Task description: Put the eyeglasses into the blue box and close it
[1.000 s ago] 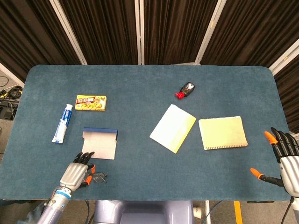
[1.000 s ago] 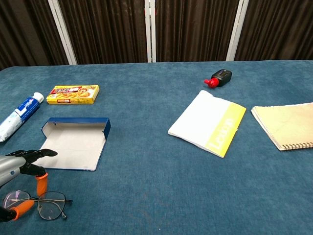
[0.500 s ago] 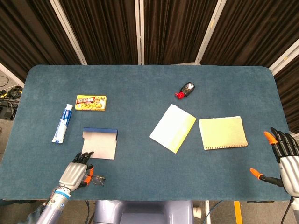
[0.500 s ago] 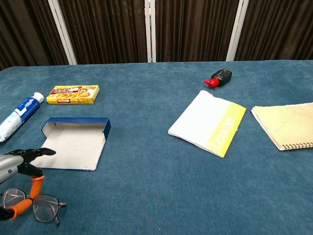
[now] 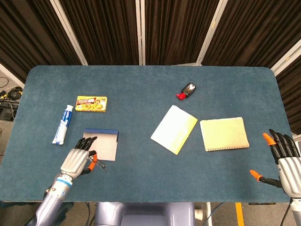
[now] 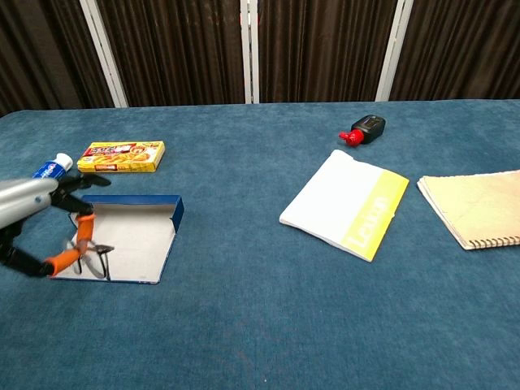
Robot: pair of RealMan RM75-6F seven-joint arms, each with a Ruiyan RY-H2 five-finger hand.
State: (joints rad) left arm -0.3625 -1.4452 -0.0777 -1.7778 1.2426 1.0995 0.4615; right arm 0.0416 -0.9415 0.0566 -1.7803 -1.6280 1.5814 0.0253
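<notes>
The blue box (image 6: 130,203) lies open and flat at the table's left, its pale inside facing up, also seen from the head view as the blue box (image 5: 106,141). My left hand (image 6: 28,207) pinches the thin-framed eyeglasses (image 6: 85,246) between orange-tipped thumb and finger. The glasses hang over the box's near left corner. In the head view my left hand (image 5: 77,161) covers the box's near left edge, with the eyeglasses (image 5: 97,164) poking out to its right. At the table's right front edge my right hand (image 5: 284,162) holds nothing, with fingers spread.
A yellow food box (image 5: 91,103) and a toothpaste tube (image 5: 62,124) lie behind and left of the blue box. A white and yellow booklet (image 5: 174,129), a spiral notebook (image 5: 224,133) and a small red and black bottle (image 5: 187,90) occupy the right half.
My left hand has lifted the eyeglasses off the table near the front edge and carried them up and forward over the box's near corner. The right hand has barely moved.
</notes>
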